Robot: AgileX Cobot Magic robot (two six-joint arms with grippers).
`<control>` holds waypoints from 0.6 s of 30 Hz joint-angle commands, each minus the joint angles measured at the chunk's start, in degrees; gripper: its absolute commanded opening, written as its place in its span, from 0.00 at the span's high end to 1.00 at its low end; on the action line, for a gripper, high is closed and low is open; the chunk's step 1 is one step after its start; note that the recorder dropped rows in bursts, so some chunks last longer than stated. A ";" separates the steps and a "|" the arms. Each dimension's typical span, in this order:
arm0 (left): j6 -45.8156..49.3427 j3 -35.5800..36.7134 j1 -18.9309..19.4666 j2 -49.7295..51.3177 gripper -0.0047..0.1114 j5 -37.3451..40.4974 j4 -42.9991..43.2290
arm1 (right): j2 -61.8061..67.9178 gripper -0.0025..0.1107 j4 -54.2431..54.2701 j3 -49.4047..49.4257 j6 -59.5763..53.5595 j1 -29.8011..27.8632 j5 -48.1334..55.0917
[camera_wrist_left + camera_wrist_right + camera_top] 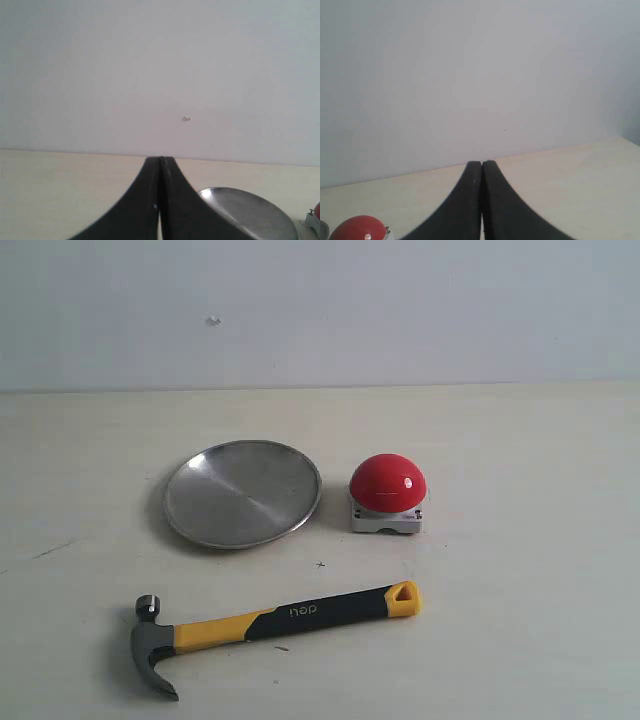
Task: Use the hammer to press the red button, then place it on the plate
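The claw hammer with a dark grey steel head and yellow-and-black handle point(285, 617) lies flat on the pale, matt tabletop point(540, 620), touched by neither pair of fingers. In the exterior view it lies on the near side of the round, shallow, brushed-silver metal plate point(243, 493), its yellow holed end reaching past the plate's right rim. The glossy red dome button on a square light-grey base point(388, 483) stands just beside the plate's right rim, not touching it. The left fingers point(145, 205), smooth black curved blades, are pressed together with the plate beyond them. The right fingers point(462, 205) are pressed together too
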 commanded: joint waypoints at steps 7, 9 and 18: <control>-0.08 0.00 0.21 -0.32 0.96 -0.11 0.07 | 0.20 0.98 -0.51 0.27 -0.49 -0.02 -2.48; -0.08 0.00 0.21 -0.32 0.96 -0.11 0.07 | 0.20 0.98 -0.51 0.27 -0.36 -0.02 -2.46; -0.08 0.00 0.21 -0.32 0.96 -0.11 0.07 | 0.20 0.98 -0.26 0.27 0.08 -0.02 -4.75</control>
